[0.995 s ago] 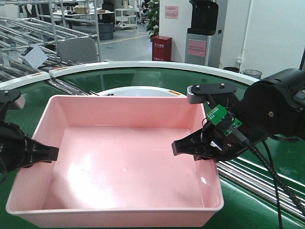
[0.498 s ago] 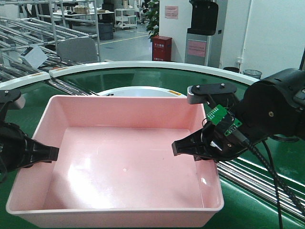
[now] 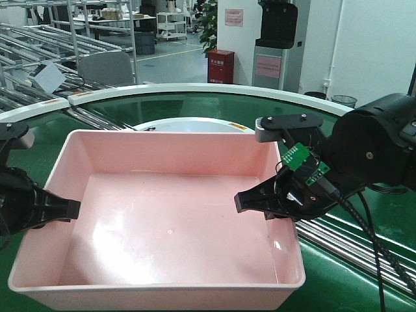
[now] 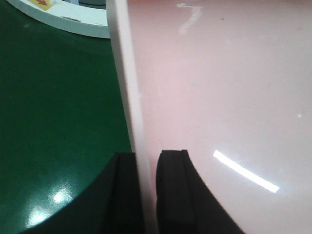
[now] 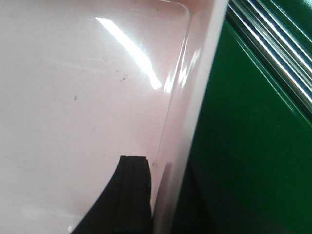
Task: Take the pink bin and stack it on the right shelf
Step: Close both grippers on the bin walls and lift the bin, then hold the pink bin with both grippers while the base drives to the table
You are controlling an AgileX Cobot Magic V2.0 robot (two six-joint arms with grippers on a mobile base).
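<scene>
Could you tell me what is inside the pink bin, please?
No loose items show in the pink bin; only one jaw each of the left gripper and right gripper reaches inside. The floor under those jaws is hidden.

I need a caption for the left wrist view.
Left claw pinching the pink bin wall beside the green conveyor belt.

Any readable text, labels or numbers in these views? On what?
None legible.
Red box: white characters, too small.
Pink wall sign: blurred.
Pink sign on grey cabinet: blurred.
Yellow sticker on white rim: too small.
Pink bin: no markings.
</scene>
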